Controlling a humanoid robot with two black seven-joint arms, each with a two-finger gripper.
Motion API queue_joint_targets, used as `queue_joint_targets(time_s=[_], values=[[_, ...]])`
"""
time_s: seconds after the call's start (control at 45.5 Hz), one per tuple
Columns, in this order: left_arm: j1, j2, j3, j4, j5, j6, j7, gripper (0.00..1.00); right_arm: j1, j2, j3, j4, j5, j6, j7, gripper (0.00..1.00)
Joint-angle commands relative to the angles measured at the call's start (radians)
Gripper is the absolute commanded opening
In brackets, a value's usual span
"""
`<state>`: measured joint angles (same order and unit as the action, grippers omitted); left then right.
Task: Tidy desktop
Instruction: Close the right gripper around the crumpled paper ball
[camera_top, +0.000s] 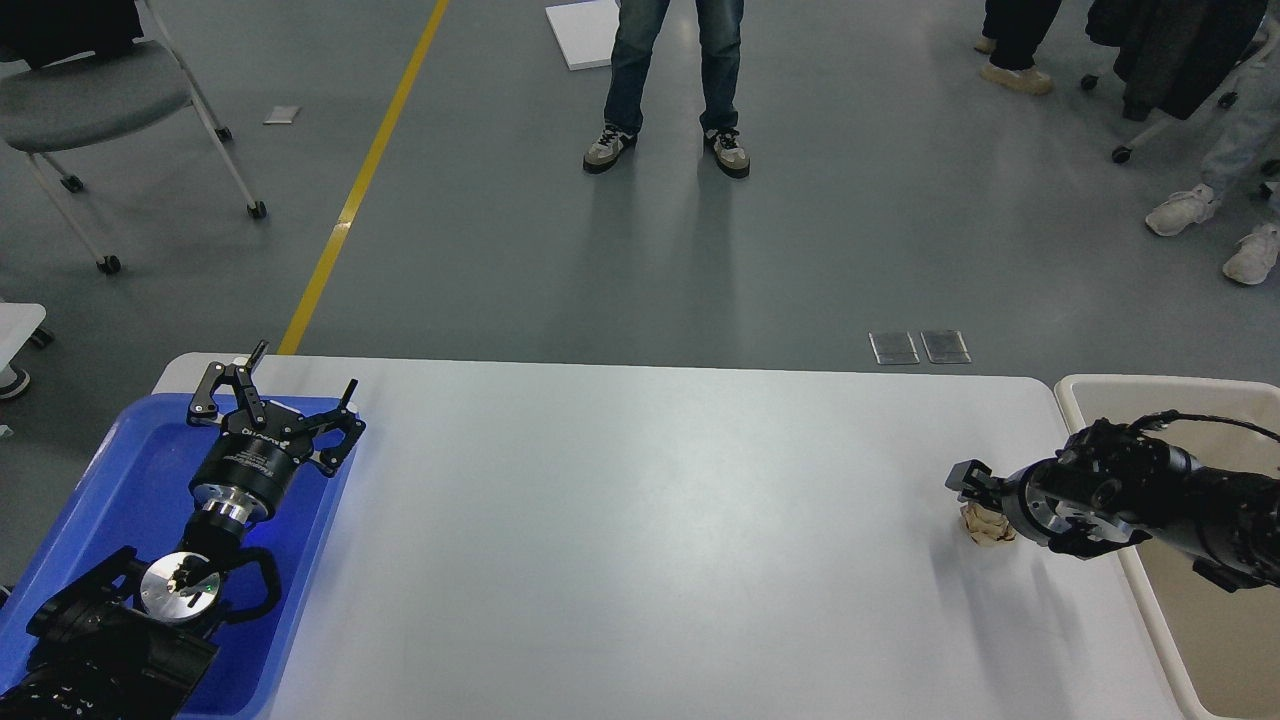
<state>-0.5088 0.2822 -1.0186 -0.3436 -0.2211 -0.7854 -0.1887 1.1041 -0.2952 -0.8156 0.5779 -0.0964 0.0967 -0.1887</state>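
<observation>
Two black arms reach over the desk, a wide, plain white-grey top with rounded corners that fills the lower half of the view. The left pincer hangs above the far end of a blue tray sitting on the desk's left edge; its two fingers are spread wide apart with nothing between them. The right arm comes in from the right across a beige bin that stands against the desk's right edge. The right pincer points leftward near that edge, just above a small crumpled tan scrap that lies on the desk; the pincer is seen dark and nearly end-on, but it is open and not gripping the scrap, though I cannot tell whether it touches it. The rest of the desk surface between tray and scrap is bare. Beyond the desk is grey floor with a yellow line running away up and slightly to the right, a wheeled chair at the far left, and a person's legs in jeans and sneakers straight ahead.
</observation>
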Motion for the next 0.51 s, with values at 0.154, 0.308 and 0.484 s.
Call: queue_joint_targets(time_s=[0.154,0.308,0.484], values=[[0.001,0.000,0.000,0.000,0.000,0.000,0.000,1.00,-0.033,0.022,0.016,-0.003,-0.002,-0.069,0.000,0.97],[0.001,0.000,0.000,0.000,0.000,0.000,0.000,1.00,-0.041,0.022,0.046,-0.003,0.000,-0.080,0.000,0.79],[0.000,0.000,0.000,0.000,0.000,0.000,0.000,1.00,-0.049,0.024,0.050,0.000,0.001,-0.080,0.000,0.44]])
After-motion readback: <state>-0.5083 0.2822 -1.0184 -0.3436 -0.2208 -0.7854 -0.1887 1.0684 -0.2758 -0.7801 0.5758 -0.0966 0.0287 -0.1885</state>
